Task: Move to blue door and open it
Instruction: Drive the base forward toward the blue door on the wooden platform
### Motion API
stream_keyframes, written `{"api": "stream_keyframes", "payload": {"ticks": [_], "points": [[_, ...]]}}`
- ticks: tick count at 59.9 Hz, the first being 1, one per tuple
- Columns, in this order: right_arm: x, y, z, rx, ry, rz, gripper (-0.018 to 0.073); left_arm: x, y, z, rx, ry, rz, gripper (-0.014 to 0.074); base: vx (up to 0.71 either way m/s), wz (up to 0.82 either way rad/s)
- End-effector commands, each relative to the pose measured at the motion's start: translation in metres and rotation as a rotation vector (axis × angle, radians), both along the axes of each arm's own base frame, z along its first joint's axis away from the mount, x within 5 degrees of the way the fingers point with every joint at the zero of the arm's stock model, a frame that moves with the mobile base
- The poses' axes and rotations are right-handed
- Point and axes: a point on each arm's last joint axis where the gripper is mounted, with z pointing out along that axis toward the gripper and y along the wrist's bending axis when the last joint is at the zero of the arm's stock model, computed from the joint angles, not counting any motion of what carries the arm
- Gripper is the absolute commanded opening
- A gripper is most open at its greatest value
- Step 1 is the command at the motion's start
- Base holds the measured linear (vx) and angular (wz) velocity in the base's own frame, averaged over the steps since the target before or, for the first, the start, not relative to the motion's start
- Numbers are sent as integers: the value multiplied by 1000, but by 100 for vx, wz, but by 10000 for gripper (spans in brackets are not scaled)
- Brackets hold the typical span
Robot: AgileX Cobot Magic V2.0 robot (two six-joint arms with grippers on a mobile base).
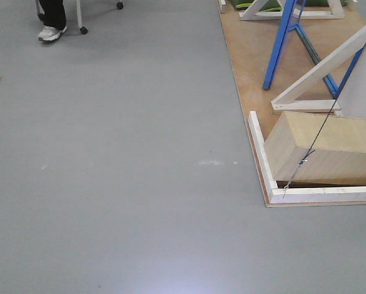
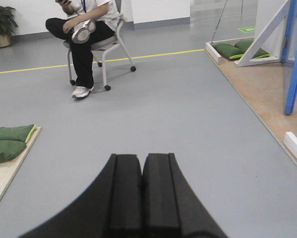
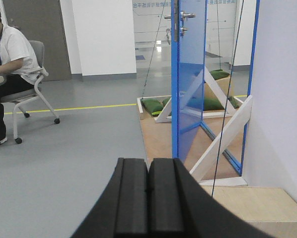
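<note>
The blue door (image 3: 190, 74) stands upright on a wooden platform ahead and a little right in the right wrist view, glossy and reflective. Its silver lever handle (image 3: 184, 16) is near the top of the frame, with a lock (image 3: 182, 30) just below. Its thin edge (image 3: 174, 89) faces me. In the left wrist view the blue door (image 2: 293, 54) shows at the far right. My right gripper (image 3: 148, 163) is shut and empty, low in front of the door and well short of it. My left gripper (image 2: 142, 158) is also shut and empty, over bare grey floor.
A person sits on a wheeled chair (image 2: 106, 47) to the left. The wooden platform (image 1: 250, 55) carries white braces (image 1: 330, 61), a pale wooden box (image 1: 330, 147), a thin cable (image 1: 330, 116) and green sandbags (image 3: 153, 105). A white panel (image 3: 282, 99) stands right of the door. More sandbags (image 2: 7, 141) lie left.
</note>
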Motion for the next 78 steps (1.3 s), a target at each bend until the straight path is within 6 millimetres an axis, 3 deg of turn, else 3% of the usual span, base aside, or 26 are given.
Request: {"api": "stream_keyframes", "payload": {"ticks": [1, 78], "points": [[0, 0, 1, -22, -78, -2, 2, 1, -1, 6, -10, -86, -10, 70, 0, 0], [0, 0, 1, -22, -78, -2, 2, 1, -1, 6, -10, -86, -10, 70, 6, 2]]}}
